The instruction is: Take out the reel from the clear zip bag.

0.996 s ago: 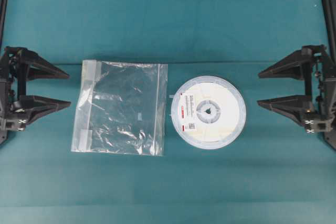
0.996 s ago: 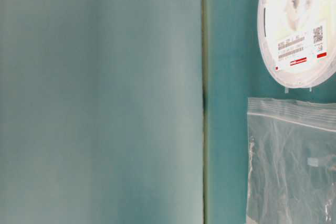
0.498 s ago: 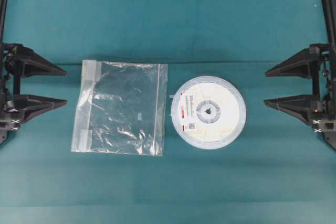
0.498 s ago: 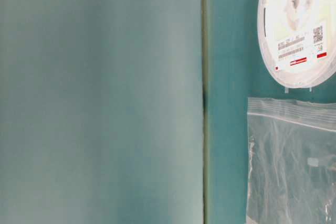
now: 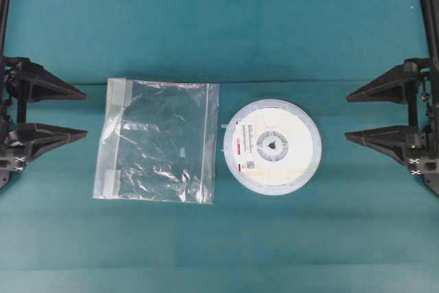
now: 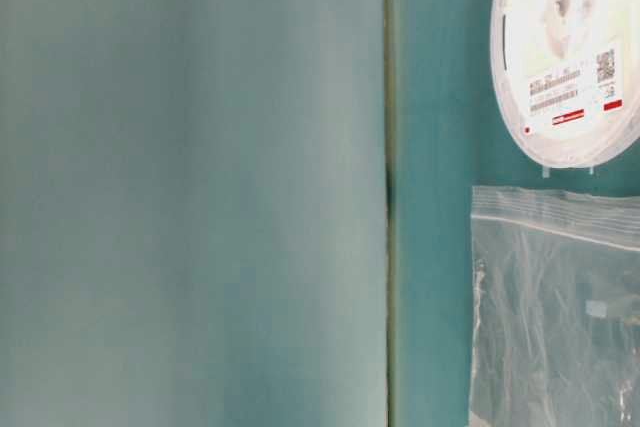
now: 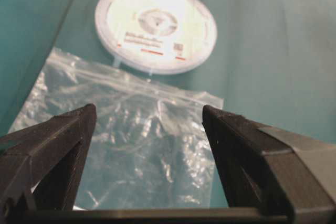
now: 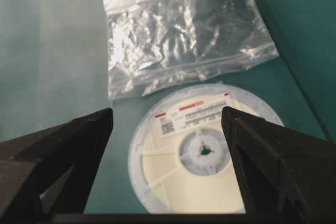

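The white reel (image 5: 272, 147) lies flat on the teal table, outside the clear zip bag (image 5: 159, 141) and just to its right, a small gap between them. The bag lies flat and holds nothing, its whitish strip on its left edge. My left gripper (image 5: 86, 113) hovers open left of the bag, nothing between its fingers. My right gripper (image 5: 346, 117) stands open right of the reel, also holding nothing. In the left wrist view the bag (image 7: 131, 145) shows between the open jaws of the left gripper (image 7: 148, 109), the reel (image 7: 156, 24) beyond. The right wrist view shows the reel (image 8: 205, 156) behind the right gripper (image 8: 167, 111), the bag (image 8: 184, 30) farther off.
Black frame posts (image 5: 4, 5) (image 5: 431, 12) stand at the far left and far right corners. In the table-level view a seam (image 6: 388, 187) runs up the teal surface left of the reel (image 6: 570, 47) and the bag (image 6: 555, 317).
Both grippers have drawn back a little toward their own sides of the table, still open. The reel and the bag have not moved.
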